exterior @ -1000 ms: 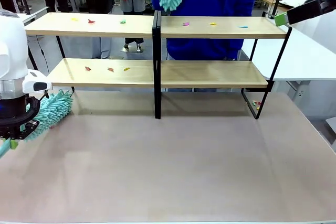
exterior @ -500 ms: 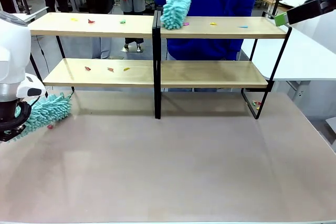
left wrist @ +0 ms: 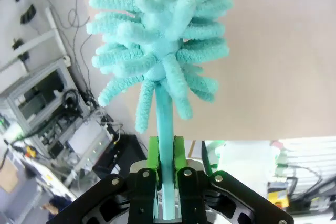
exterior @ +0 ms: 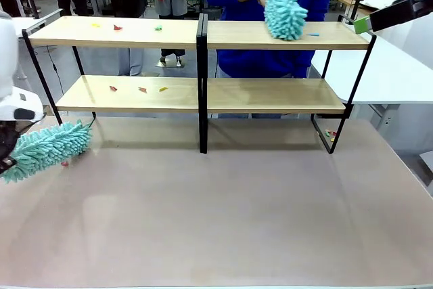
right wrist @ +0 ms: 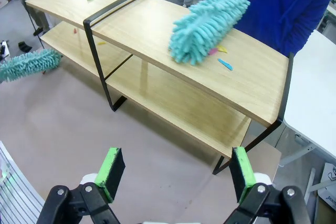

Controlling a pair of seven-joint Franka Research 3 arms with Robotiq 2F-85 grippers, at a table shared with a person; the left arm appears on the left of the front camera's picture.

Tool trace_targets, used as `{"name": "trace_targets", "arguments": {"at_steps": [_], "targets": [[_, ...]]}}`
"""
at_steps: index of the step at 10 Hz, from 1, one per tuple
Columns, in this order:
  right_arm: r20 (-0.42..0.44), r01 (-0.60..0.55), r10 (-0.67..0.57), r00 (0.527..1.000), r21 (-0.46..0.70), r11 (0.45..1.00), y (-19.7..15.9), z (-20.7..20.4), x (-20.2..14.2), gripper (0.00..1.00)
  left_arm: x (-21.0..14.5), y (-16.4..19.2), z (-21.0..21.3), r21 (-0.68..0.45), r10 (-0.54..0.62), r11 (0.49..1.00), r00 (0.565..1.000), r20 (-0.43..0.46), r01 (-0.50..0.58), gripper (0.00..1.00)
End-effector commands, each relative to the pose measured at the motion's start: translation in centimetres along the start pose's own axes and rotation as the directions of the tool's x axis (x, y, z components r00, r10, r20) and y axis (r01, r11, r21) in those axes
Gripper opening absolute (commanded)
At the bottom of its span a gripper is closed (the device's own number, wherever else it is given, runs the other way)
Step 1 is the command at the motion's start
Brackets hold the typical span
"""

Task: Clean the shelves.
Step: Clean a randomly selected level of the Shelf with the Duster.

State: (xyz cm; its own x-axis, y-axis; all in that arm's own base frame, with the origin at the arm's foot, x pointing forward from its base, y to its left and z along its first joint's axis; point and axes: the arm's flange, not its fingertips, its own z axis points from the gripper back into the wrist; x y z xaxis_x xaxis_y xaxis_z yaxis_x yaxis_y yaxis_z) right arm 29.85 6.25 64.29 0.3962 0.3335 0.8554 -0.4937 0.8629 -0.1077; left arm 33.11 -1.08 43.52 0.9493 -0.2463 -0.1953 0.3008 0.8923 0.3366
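Down at table level on my left, left gripper [left wrist: 167,156] pinches the duster [exterior: 49,148] handle, fluffy head aimed at the shelves [exterior: 135,96], lower board just beyond; right gripper [right wrist: 176,174] hangs wide open.

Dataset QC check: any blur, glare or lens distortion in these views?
Front view: even light, sharp, soft shadow under the shelves. Right wrist view: the wide-angle lens bows their boards. Left wrist view: the teal duster in the left hand is sharp; the background at bottom right is washed out.
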Motion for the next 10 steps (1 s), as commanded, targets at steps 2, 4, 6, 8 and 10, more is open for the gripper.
{"name": "trace_targets", "arguments": {"at_steps": [2, 4, 6, 8, 10], "targets": [[0.002, 0.008, -0.008, 1.000, 0.006, 1.000, 0.0, 0.0, 0.0, 1.00, -5.5, 1.3, -2.2, -0.085, -0.180, 0.979, 0.983, 0.046, 0.183, 0.12], [0.002, 0.008, -0.008, 1.000, 0.006, 1.000, 0.0, 0.0, 0.0, 1.00, -7.1, 2.7, -1.6, -0.161, -0.246, 0.950, 0.959, 0.138, 0.267, 0.12], [0.002, 0.008, -0.008, 1.000, 0.006, 1.000, 0.0, 0.0, 0.0, 1.00, -8.7, 3.8, -1.1, -0.198, -0.415, 0.865, 0.880, 0.231, 0.460, 0.12], [0.002, 0.008, -0.008, 1.000, 0.006, 1.000, 0.0, 0.0, 0.0, 1.00, -9.5, 4.7, -1.1, -0.218, -0.514, 0.784, 0.805, 0.295, 0.581, 0.12], [0.002, 0.008, -0.008, 1.000, 0.006, 1.000, 0.0, 0.0, 0.0, 1.00, -9.9, 5.2, -0.8, -0.236, -0.554, 0.717, 0.742, 0.377, 0.656, 0.12]]}}
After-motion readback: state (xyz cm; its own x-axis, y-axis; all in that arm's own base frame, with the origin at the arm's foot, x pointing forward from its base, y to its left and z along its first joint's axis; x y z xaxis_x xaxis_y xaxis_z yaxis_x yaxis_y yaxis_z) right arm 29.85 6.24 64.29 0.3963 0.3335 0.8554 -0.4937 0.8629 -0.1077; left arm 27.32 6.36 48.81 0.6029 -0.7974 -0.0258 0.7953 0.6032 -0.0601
